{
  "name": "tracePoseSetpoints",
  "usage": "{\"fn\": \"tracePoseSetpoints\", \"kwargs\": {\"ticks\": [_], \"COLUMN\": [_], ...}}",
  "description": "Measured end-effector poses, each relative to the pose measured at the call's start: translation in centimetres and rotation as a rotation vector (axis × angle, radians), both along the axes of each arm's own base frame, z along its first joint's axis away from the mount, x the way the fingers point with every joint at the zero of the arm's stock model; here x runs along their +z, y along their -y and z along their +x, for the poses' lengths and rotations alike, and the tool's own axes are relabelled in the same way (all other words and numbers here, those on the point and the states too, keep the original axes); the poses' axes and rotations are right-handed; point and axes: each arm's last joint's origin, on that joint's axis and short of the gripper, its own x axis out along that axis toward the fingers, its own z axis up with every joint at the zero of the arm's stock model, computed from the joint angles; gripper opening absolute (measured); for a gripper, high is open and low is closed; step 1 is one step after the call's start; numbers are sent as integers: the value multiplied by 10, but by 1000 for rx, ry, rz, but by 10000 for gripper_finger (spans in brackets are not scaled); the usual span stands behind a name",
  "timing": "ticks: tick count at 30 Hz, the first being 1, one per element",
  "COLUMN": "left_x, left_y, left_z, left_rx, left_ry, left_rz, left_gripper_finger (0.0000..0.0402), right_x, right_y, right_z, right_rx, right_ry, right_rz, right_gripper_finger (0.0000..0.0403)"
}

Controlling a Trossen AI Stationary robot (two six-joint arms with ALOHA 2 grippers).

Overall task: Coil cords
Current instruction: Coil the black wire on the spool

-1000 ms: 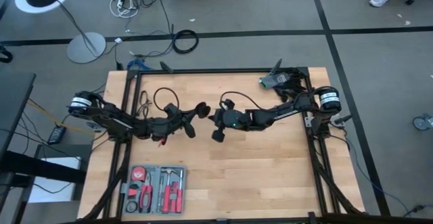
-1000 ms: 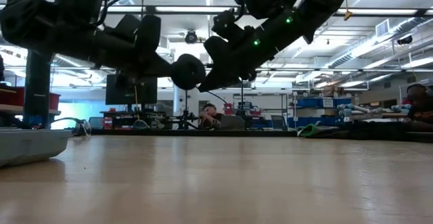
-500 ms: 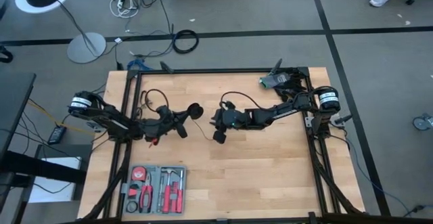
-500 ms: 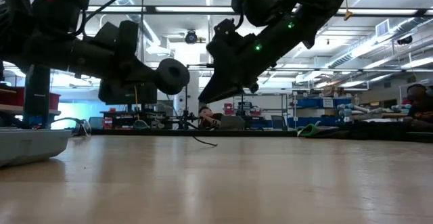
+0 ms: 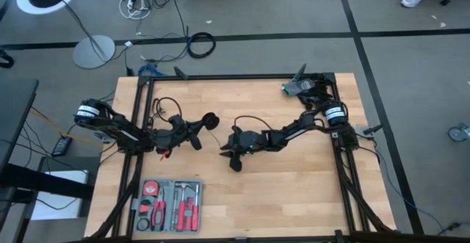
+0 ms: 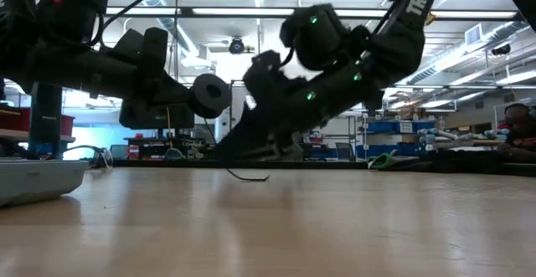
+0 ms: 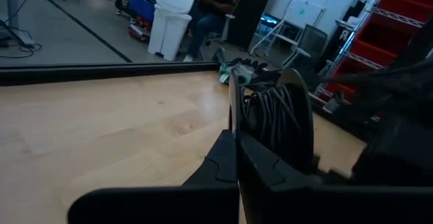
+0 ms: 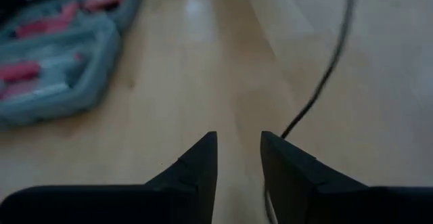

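The cord is a thin black wire ending in a round black puck, which hangs above the table's middle left. My left gripper is shut on it. In the left wrist view the puck looks like a spool with turns of wire wound on it. More wire loops lie behind the left arm. My right gripper tips down close over the table, open, with nothing between its fingers. A loose stretch of cord hangs down from the puck just outside one finger. My left gripper pinches the puck's thin near rim between its two shut fingers, coming level from the table's left. The puck stands on edge, clear of the table, with the wound wire beyond the fingers. My right gripper: whether a finger touches the cord beside it, I cannot tell.
An open grey tool case with red-handled tools lies at the near left. A green and black object sits at the far right corner. The black frame rails border the table. A person sits in the room beyond.
My left gripper has drawn back toward the table's left edge with the puck. My right gripper has parted from the puck, then dropped toward the table and the near left, tipping its fingers down. A loose end of cord now lies on the wood below them.
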Motion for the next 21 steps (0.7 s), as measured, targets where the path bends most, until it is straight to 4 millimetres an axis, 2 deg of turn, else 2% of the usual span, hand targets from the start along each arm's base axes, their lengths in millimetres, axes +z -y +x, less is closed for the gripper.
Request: {"fn": "tracePoseSetpoints", "kwargs": {"ticks": [6,16,21], "left_x": [-1,-2,-2], "left_y": [0,0,0], "left_z": [0,0,0], "left_rx": [1,-2,-5], "left_ry": [-11,-28,-22], "left_rz": [3,6,4], "left_gripper_finger": [0,0,0], "right_x": [-6,12,7], "right_y": [7,10,12], "right_z": [3,4,2], "right_rx": [-59,-31,-97], "right_ry": [-60,-5,-50], "right_rz": [-7,-69,-104], "right_gripper_finger": [104,84,82]}}
